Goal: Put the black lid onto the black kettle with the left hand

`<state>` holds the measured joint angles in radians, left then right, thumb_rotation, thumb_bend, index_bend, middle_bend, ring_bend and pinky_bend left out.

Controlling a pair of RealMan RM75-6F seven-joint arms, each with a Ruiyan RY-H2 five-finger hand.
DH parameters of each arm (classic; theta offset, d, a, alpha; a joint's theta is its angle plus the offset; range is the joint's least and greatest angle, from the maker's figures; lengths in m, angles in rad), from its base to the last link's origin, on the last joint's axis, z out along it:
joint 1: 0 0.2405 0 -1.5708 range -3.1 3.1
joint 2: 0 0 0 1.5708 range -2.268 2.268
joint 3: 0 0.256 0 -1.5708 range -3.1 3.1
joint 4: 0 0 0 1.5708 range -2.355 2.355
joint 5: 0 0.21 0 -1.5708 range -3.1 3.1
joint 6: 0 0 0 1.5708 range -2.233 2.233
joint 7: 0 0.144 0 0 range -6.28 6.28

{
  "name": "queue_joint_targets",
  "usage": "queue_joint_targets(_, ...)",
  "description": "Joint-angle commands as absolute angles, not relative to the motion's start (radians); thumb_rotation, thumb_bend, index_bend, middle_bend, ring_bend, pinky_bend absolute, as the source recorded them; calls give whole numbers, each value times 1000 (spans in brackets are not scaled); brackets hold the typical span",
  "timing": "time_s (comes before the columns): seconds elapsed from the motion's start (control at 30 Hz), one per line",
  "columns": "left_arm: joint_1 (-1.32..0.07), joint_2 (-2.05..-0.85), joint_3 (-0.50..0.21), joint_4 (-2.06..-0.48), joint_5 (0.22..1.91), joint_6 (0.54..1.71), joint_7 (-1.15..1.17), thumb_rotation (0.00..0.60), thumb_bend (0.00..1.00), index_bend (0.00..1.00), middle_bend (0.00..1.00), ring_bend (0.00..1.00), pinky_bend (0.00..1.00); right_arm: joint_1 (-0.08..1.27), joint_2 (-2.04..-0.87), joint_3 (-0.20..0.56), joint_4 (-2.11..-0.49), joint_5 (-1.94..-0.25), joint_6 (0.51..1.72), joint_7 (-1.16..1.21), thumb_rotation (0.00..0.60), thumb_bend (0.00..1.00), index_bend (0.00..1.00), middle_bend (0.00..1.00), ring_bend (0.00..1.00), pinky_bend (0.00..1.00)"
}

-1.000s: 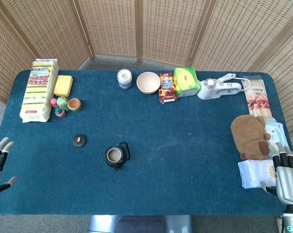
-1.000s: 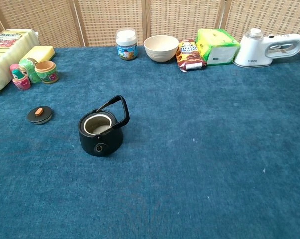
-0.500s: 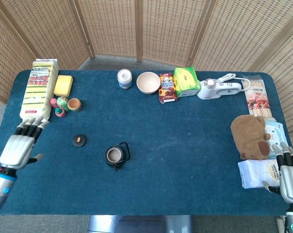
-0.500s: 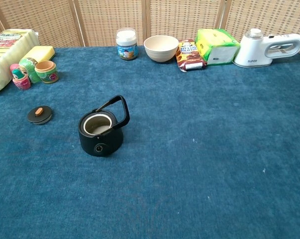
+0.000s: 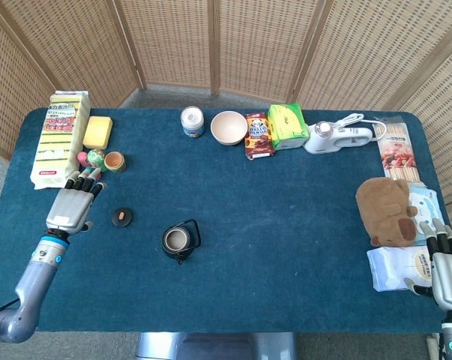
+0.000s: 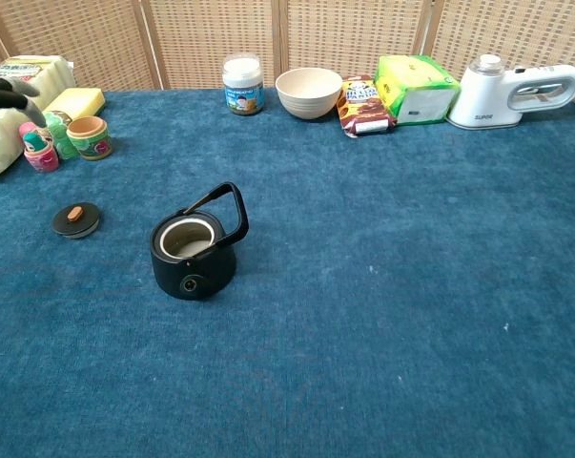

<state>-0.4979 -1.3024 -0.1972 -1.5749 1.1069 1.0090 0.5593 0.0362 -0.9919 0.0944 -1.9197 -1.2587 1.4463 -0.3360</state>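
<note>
Left hand (image 5: 72, 206) hovers with fingers apart and empty, just left of the black lid (image 5: 121, 217); I should pinch its orange knob.
Chest view: lid flat, apart from open black kettle (image 6: 194, 246); clear the upright handle.

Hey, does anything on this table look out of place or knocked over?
Nothing is spilled or toppled. The only oddity: the round black lid with an orange knob lies on the blue cloth apart from the open black kettle, left of it.

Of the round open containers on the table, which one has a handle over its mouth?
The black kettle, standing near the middle-left of the table with no lid. A black bail handle arches over its mouth; the cream bowl at the back has none.
</note>
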Motion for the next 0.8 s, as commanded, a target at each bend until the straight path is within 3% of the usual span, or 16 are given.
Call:
queue_joint_targets(0.03,-534,-1343,-192,-1545,1059,987,616,600,105,209,0,0,65,37,-989,95,-1921,-1256,1444,-330,600,105,52,0,0,0)
queue_joint_targets(0.8,-632,-1496,-132,-1459,899,992,790,600,105,209,0,0,65,38,-960,99,-1927,-1236,1439,-268,600,105,53,0,0,0)
